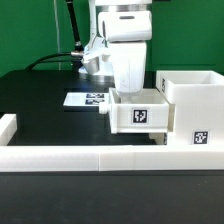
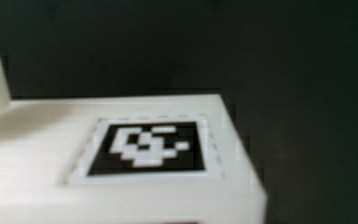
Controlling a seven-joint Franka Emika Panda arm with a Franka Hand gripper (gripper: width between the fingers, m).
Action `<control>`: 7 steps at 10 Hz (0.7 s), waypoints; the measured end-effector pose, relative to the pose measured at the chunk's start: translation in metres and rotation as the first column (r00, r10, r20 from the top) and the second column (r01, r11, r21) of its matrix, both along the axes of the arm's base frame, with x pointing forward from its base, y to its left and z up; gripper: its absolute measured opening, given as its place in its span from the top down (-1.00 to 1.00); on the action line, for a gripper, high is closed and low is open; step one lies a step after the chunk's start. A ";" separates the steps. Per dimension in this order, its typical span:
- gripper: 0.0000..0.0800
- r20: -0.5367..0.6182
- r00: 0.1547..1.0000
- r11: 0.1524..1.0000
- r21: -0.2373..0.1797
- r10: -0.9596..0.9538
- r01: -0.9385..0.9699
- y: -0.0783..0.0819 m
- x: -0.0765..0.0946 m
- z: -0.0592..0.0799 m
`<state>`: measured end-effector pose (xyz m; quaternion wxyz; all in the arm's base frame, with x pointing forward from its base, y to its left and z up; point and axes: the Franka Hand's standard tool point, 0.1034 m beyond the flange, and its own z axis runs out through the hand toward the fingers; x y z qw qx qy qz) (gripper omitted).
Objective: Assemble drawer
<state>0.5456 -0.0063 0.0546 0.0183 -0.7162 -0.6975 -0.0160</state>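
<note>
A small white open-topped tray (image 1: 140,114) with a square tag on its near face sits right against the left side of the large white cube case (image 1: 196,105), which stands at the exterior view's right. My gripper (image 1: 128,92) comes straight down into the open tray. Its fingertips are hidden at the tray's wall and seem closed inside the tray. In the wrist view the tray's tagged white face (image 2: 149,148) fills the lower left of the picture, blurred and very near, and no fingers show. A second tray is not in view.
The marker board (image 1: 86,99) lies flat on the black table behind the tray. Low white wall segments run along the front edge (image 1: 90,158) and stand at the left (image 1: 8,127). Black cables hang behind the arm.
</note>
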 end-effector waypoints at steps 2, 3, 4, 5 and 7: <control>0.90 0.000 1.000 1.000 0.000 0.002 -0.002 0.001 0.000 0.000; 0.90 0.003 1.000 1.000 -0.002 0.004 -0.004 0.001 0.002 0.001; 0.90 -0.002 1.000 1.000 -0.002 -0.006 0.006 0.001 0.001 0.002; 0.90 -0.001 1.000 1.000 -0.002 -0.007 0.007 0.001 0.001 0.002; 0.90 0.001 1.000 1.000 -0.002 -0.005 0.005 0.002 0.002 0.003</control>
